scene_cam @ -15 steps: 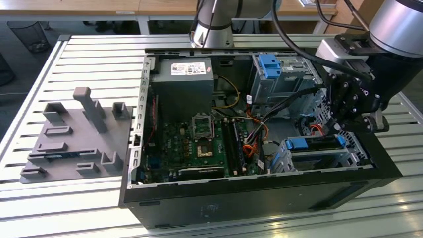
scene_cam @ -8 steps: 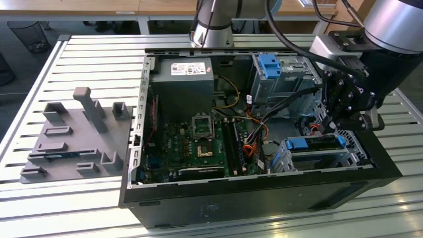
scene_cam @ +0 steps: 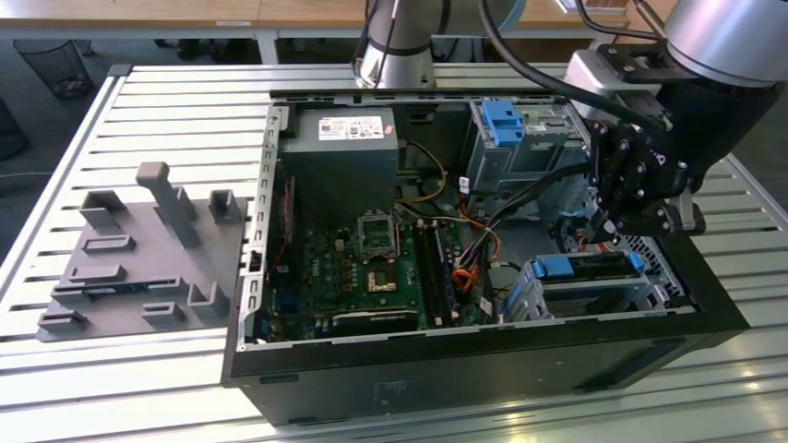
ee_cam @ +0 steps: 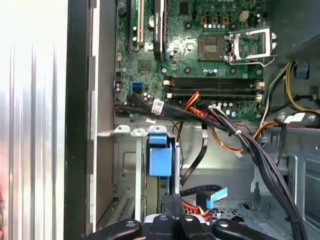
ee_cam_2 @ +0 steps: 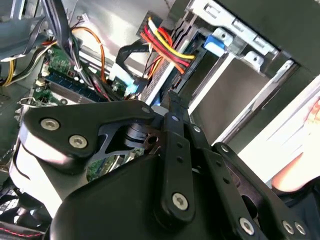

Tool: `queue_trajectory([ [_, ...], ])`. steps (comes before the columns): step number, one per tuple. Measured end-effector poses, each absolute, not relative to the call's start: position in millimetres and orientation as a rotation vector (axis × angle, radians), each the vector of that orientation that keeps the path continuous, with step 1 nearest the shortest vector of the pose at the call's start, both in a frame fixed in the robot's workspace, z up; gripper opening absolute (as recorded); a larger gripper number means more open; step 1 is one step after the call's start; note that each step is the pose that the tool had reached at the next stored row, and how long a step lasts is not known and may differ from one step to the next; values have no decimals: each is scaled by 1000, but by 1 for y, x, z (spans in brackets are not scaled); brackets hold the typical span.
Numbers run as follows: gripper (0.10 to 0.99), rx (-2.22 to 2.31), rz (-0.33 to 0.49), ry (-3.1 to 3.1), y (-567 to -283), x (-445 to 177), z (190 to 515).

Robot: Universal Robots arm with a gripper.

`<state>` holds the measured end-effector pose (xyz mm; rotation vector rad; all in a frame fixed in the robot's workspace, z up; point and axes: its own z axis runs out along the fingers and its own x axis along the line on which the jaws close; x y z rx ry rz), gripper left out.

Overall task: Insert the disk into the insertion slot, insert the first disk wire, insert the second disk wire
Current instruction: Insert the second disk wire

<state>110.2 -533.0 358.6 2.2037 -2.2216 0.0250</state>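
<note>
The disk (scene_cam: 589, 266), silver in a bright-blue carrier, lies inside the insertion slot (scene_cam: 591, 295), the low mesh cage at the exterior view's right of the open computer case. My gripper (scene_cam: 606, 233) hangs just above the disk's rear end. Its fingers (ee_cam: 172, 207) stand together beside the carrier's blue tab (ee_cam: 160, 160). In the second wrist view the gripper (ee_cam_2: 171, 95) looks shut, clear of the black plug of a red, yellow and black disk wire (ee_cam_2: 165, 47) at the disk's edge. A second disk wire with a light-blue plug (ee_cam: 214, 196) lies loose nearby.
A taller grey cage with a blue latch (scene_cam: 505, 125) stands behind the slot. The motherboard (scene_cam: 369, 258) and power supply (scene_cam: 339, 157) fill the case's left half. A thick black cable bundle (ee_cam: 250, 145) crosses close to the gripper. A grey fixture (scene_cam: 136, 249) sits on the slatted table.
</note>
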Motion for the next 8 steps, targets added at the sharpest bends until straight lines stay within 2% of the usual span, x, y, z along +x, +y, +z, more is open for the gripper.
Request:
queue_trajectory([
  [8, 106, 2204, 25, -2222, -528, 100, 363],
])
